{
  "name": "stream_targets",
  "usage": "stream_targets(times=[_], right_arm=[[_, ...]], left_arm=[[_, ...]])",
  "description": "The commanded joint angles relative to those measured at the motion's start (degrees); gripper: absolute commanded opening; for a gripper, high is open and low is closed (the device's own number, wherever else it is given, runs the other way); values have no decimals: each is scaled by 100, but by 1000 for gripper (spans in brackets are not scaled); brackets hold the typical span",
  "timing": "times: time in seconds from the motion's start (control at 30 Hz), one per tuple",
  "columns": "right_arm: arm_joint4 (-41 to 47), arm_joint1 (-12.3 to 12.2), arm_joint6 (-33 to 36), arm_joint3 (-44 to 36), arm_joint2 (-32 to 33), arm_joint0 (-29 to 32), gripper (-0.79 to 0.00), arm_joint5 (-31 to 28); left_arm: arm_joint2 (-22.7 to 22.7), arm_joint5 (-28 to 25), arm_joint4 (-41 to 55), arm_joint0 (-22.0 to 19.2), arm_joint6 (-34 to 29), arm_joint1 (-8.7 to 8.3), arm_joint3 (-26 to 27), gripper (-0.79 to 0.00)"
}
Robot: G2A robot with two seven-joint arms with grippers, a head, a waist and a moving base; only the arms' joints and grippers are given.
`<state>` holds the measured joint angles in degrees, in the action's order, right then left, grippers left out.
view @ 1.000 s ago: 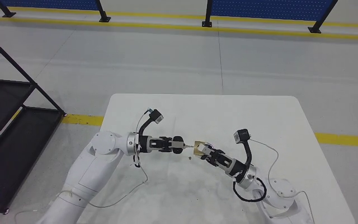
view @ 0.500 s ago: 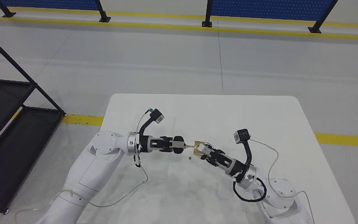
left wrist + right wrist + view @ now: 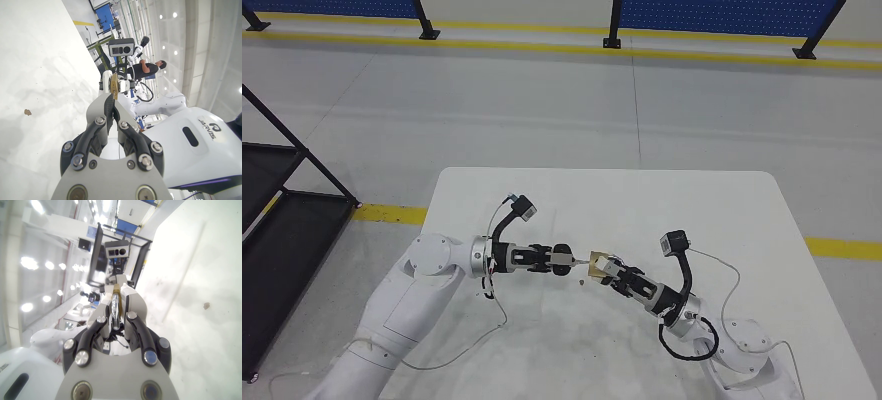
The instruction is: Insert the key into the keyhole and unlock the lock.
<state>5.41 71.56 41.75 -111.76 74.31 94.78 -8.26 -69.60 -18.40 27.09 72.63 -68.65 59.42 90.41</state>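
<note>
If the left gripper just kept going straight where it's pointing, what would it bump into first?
The brass padlock, held in the right gripper just ahead. The key pinched in the left gripper seems to touch its keyhole, though how deep it sits is unclear.

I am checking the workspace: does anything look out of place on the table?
A small brown scrap lies loose on the white table, near the lock. It looks like stray debris. Nothing else stands out.
</note>
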Motion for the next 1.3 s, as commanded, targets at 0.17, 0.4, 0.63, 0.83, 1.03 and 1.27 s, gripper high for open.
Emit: stream_targets(times=[0.17, 0.4, 0.63, 0.83, 1.03, 1.27], right_arm=[[0, 0, 0, 0, 0, 0, -785, 0], [0, 0, 0, 0, 0, 0, -785, 0], [0, 0, 0, 0, 0, 0, -785, 0], [0, 0, 0, 0, 0, 0, -785, 0], [0, 0, 0, 0, 0, 0, -785, 0], [0, 0, 0, 0, 0, 0, -785, 0]], left_arm=[[-48, -43, 22, -28, -13, -15, -63, -785], [-315, -97, 123, 1, -174, -74, -173, -785], [-351, -34, -20, -39, -276, -95, -141, -785], [-351, -34, -20, -39, -276, -95, -141, -785], [-368, -139, -66, 6, -188, -99, -38, -785], [-517, -1525, -1892, 62, 297, -157, -9, -785]])
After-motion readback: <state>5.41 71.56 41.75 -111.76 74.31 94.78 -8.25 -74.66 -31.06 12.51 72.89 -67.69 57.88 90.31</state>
